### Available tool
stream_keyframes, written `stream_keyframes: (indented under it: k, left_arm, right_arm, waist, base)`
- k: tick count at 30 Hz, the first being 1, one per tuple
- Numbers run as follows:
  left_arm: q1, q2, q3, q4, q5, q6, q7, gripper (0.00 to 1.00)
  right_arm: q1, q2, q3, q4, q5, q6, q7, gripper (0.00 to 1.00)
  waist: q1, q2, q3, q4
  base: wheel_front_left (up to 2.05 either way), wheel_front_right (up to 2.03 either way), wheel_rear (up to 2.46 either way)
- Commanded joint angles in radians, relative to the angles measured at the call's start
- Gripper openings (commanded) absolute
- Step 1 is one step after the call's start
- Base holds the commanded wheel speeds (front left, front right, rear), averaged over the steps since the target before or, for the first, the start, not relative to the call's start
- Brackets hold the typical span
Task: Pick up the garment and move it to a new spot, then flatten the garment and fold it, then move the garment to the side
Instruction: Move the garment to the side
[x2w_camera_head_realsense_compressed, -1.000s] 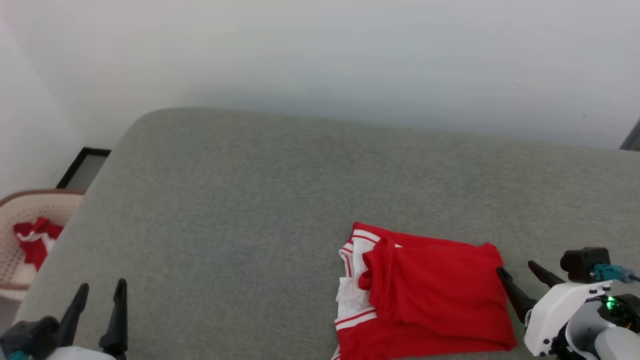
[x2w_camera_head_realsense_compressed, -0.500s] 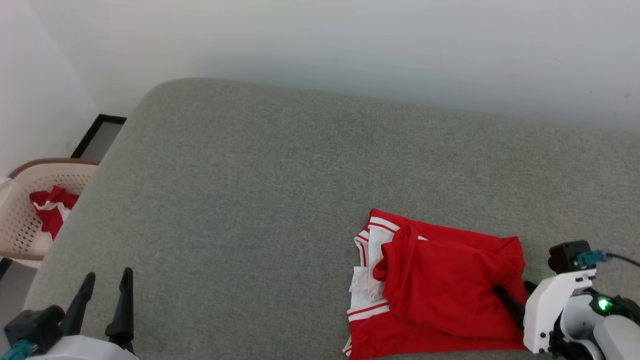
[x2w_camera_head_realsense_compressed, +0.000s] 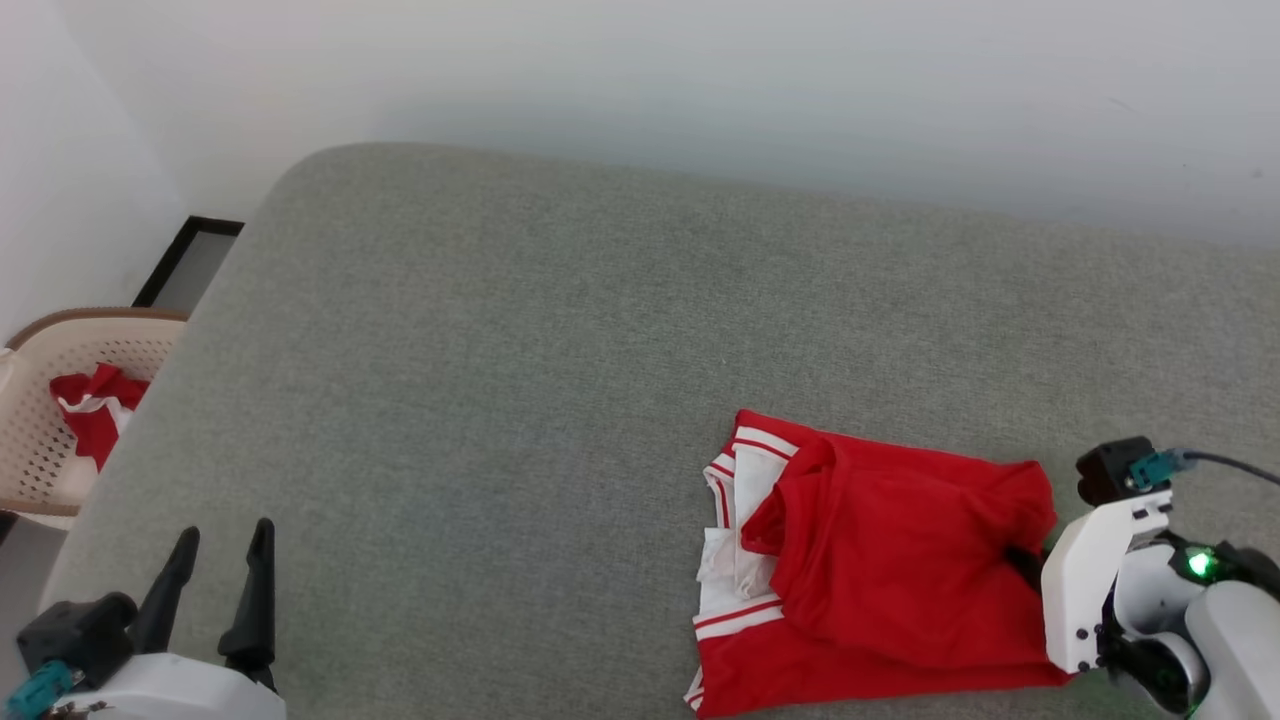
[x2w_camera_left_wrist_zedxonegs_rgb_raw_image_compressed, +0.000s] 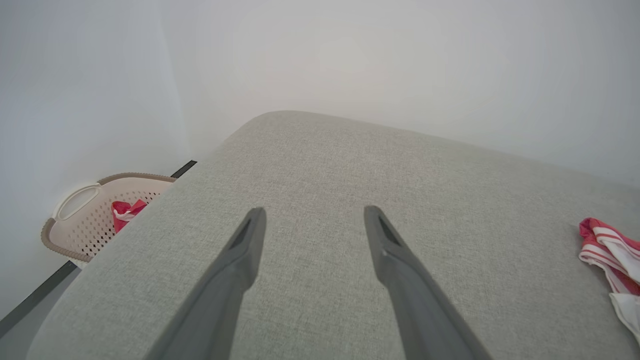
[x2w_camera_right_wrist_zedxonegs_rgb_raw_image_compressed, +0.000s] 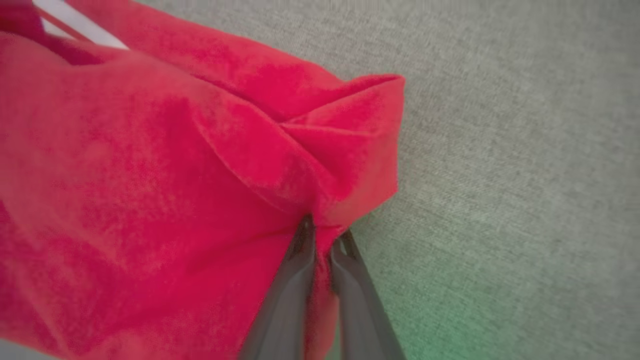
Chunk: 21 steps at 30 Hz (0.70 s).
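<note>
Grey cushion (x2w_camera_head_realsense_compressed: 560, 380) in the head view carries the garment (x2w_camera_head_realsense_compressed: 900, 560) near right, folded, soft, probably light; a basket (x2w_camera_head_realsense_compressed: 40, 440) sits well off left, nothing blocking. Left wrist view: left tool (x2w_camera_left_wrist_zedxonegs_rgb_raw_image_compressed: 312, 212) gapes wide, empty. Right wrist view: right tool (x2w_camera_right_wrist_zedxonegs_rgb_raw_image_compressed: 322, 232) pinches the garment's red edge, a fair hold though it will likely sag.

Soft, even, bright light leaves only faint shadows, the head view is sharp, the left wrist view bends at its edges with a hazy wall (x2w_camera_left_wrist_zedxonegs_rgb_raw_image_compressed: 350, 60) toward 12 o'clock, and the right wrist view is smeared, the garment (x2w_camera_right_wrist_zedxonegs_rgb_raw_image_compressed: 150, 175) out of focus, a green glow (x2w_camera_right_wrist_zedxonegs_rgb_raw_image_compressed: 450, 335) at 5 o'clock.
</note>
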Motion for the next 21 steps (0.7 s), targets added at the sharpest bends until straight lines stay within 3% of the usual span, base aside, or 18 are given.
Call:
stream_keyframes:
  k: [1, 21]
  left_arm:
    - [-0.014, 0.003, 0.001, -0.003, 0.003, -0.002, -0.003, 1.00]
    - [-0.082, 0.012, -0.043, -0.034, 0.014, -0.001, -0.003, 1.00]
  right_arm:
    - [-0.008, -0.016, -0.002, -0.006, -0.009, -0.003, 0.006, 0.00]
    - [-0.059, -0.185, -0.100, -0.250, -0.137, -0.003, 0.110, 0.00]
  waist:
    - [0.0000, -0.0001, 0.003, -0.008]
    - [0.0000, -0.0001, 0.060, -0.184]
  base:
    - [0.00, 0.00, 0.00]
    - [0.00, 0.00, 0.00]
